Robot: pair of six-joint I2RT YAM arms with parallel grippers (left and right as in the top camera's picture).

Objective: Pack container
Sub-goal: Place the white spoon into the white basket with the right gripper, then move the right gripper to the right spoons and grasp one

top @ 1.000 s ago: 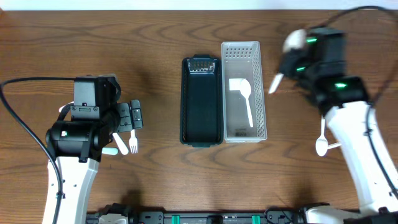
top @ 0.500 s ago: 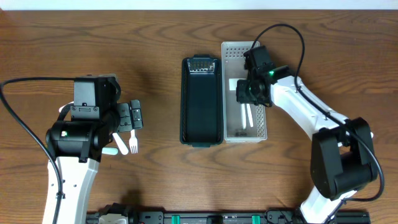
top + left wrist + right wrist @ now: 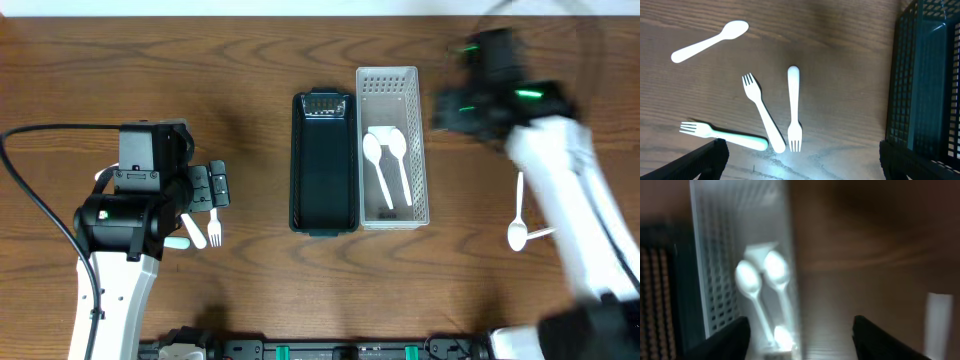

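The left hand [image 3: 213, 187] hangs over the desk [image 3: 250, 290] with its fingers [image 3: 705, 161] wide apart and empty. Under it lie three white forks [image 3: 762, 114], with a white spoon [image 3: 710, 40] at ten o'clock. Mid-desk, the black basket [image 3: 323, 170] stands just beside the white slotted container [image 3: 392, 85], which holds two spoons [image 3: 378, 168]. The right hand [image 3: 800, 330], blurred, is spread apart at the container's two o'clock. A loose spoon [image 3: 517, 215] lies at its four o'clock.

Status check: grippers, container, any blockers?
Open, empty: left gripper, right gripper. Packed: two spoons in white container; black container empty. Unpacked: right spoon, left spoon, three forks. No blockers seen.
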